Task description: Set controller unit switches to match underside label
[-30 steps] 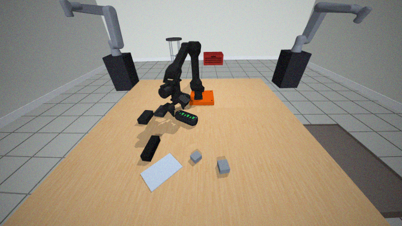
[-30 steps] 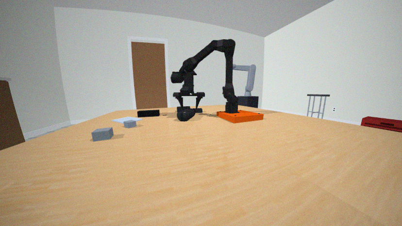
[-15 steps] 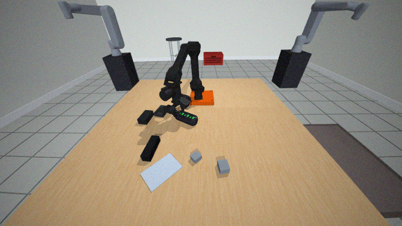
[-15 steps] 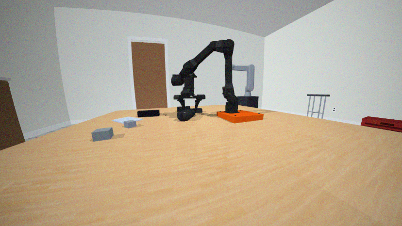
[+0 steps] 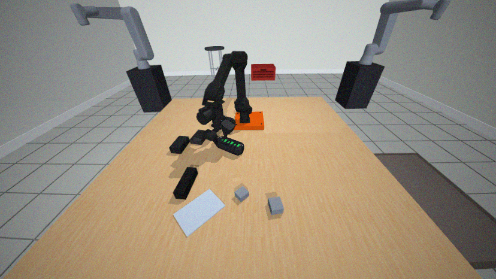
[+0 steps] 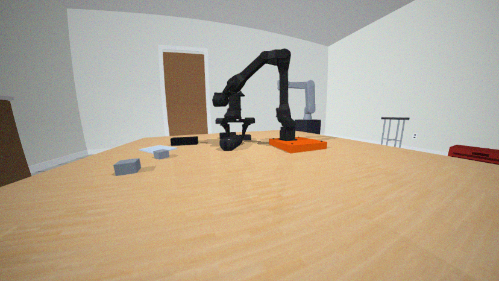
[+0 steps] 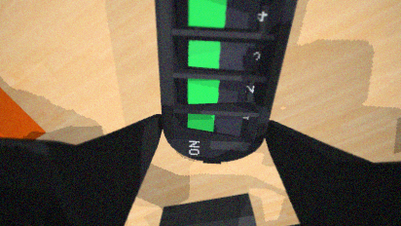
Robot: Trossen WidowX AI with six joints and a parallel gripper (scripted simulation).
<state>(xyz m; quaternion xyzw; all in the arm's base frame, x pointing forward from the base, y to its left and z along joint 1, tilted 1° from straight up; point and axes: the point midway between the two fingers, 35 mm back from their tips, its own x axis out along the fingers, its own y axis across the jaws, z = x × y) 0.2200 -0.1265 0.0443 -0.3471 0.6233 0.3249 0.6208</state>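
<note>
The dark grey controller unit (image 5: 233,148) (image 6: 230,143) (image 7: 221,93) sits on its base on the bench, its switches facing up. My gripper (image 5: 219,136) (image 6: 236,135) (image 7: 213,123) points down and is shut on the unit's rounded end beside switch 1, one finger against each long side. In the wrist view the green ends of switches 1 to 4 lie on the left, the side of the ON mark, and the dark ends on the right by the numbers. I cannot tell surely which ends are pressed. Switches 5 and 6 are outside the wrist view. The underside label is hidden.
Dark blocks (image 5: 179,144) (image 5: 198,137) lie left of the gripper. A long black block (image 5: 185,182) (image 6: 184,140), a pale flat plate (image 5: 199,212) (image 6: 157,149) and two grey blocks (image 5: 241,193) (image 5: 275,205) lie nearer the top camera. The orange arm base (image 5: 254,121) (image 6: 304,145) is behind the unit.
</note>
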